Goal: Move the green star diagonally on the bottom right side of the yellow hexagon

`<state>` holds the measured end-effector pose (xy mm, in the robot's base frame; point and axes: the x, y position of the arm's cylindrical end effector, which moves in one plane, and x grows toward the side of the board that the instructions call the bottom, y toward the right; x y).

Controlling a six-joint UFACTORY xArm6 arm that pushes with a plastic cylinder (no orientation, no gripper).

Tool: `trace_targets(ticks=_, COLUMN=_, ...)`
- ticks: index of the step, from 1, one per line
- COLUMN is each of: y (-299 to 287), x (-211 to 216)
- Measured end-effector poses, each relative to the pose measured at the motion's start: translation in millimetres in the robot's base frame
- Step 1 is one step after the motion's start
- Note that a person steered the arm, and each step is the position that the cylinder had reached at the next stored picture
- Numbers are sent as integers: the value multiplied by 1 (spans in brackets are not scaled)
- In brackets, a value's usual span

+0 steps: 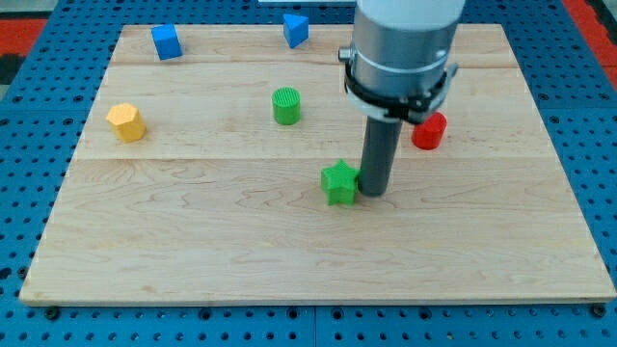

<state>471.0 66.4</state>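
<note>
The green star [339, 182] lies near the middle of the wooden board [289, 260]. My tip [373, 192] stands right against the star's right side, touching or nearly touching it. The yellow hexagon [126, 121] sits far off at the view's left, higher up than the star. The rod hangs down from the grey arm body [400, 53] at the view's top.
A green cylinder [286, 105] stands above and left of the star. A red cylinder [429, 130] is partly hidden behind the arm at the right. A blue cube [167, 42] and a blue triangular block [296, 30] sit along the board's top edge.
</note>
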Motion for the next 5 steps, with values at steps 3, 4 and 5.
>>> trace_targets(ticks=3, y=-8, x=-92)
trace_targets(ticks=4, y=-8, x=-46)
trace_targets(ticks=5, y=-8, x=-4)
